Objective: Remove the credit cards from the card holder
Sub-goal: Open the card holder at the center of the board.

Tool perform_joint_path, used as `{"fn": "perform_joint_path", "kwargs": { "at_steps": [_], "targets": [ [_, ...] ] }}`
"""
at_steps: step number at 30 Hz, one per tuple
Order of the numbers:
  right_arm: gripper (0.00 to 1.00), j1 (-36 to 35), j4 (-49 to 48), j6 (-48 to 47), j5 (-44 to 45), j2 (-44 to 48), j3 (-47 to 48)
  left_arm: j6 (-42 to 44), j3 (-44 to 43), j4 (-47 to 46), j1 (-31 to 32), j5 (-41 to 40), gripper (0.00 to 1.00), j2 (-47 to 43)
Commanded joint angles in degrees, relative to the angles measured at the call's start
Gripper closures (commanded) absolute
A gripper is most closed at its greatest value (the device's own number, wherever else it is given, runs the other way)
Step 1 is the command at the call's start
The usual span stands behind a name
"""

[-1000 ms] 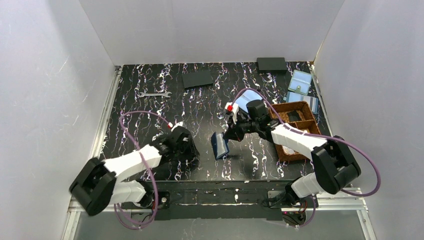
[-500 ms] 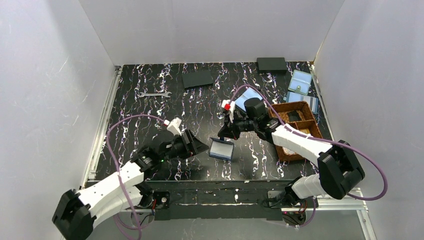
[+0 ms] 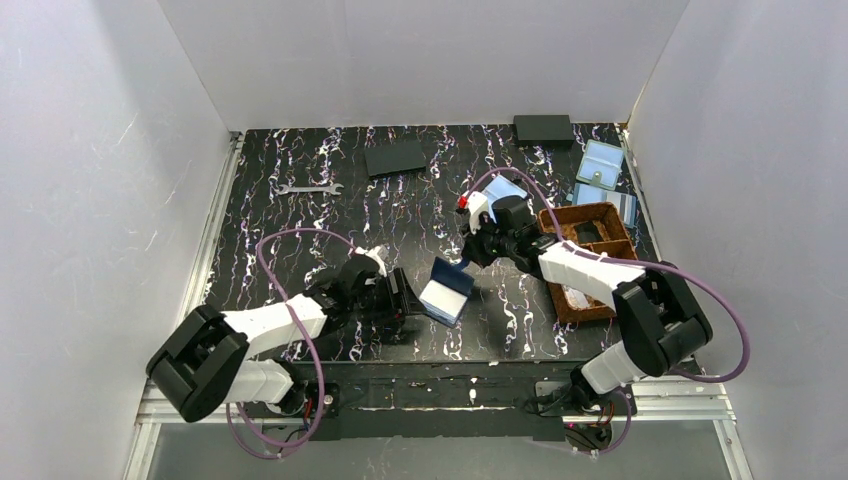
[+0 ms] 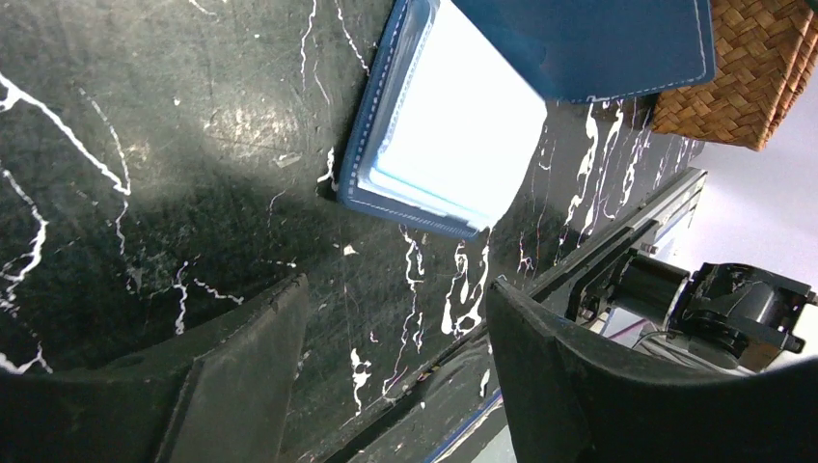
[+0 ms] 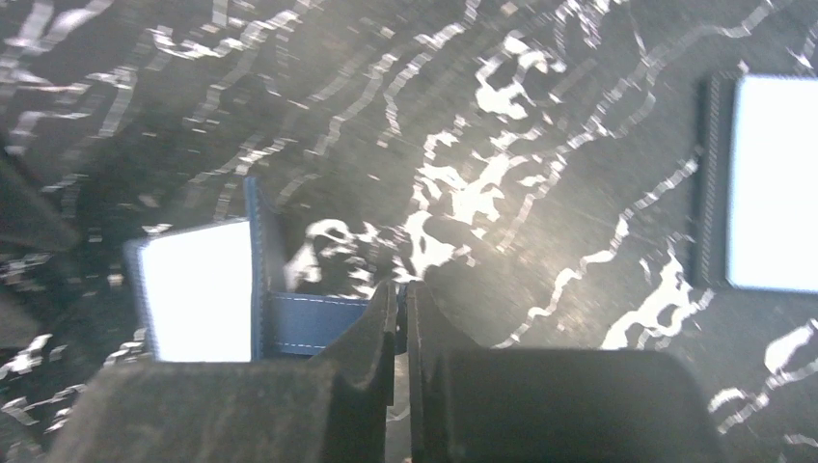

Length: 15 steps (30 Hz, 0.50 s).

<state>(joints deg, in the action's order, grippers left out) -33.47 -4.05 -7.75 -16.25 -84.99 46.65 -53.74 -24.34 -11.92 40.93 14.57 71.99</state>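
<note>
I had the right gripper [image 5: 400, 311] clenched on the raised flap of the small navy-blue bifold card holder [image 3: 446, 291], which lay open on the black marbled tabletop [image 3: 300, 220] between the arms. My left gripper [image 4: 395, 323] hung spread beside its lower half. The cover looked floppy. The cards, lost in glare, I judged thin and slick, best pinched by an exposed edge.

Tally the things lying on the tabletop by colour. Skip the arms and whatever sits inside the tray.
Black pads: 2
Pale blue flat pieces: 3
Navy card holder: 1
Brown woven tray: 1
Silver wrench: 1
Total: 8
</note>
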Motion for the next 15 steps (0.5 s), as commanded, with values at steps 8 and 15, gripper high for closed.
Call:
{"fn": "perform_joint_path", "kwargs": {
  "at_steps": [8, 15],
  "targets": [
    [0.7, 0.91, 7.72, -4.37, 10.08, -8.7, 5.64, 2.32, -8.21, -0.91, 0.55, -0.01, 0.36, 7.46],
    [0.46, 4.81, 7.09, -4.55, 5.27, -3.3, 4.3, 2.49, -7.74, -0.43, 0.5, -1.67, 0.4, 5.41]
  ]
}}
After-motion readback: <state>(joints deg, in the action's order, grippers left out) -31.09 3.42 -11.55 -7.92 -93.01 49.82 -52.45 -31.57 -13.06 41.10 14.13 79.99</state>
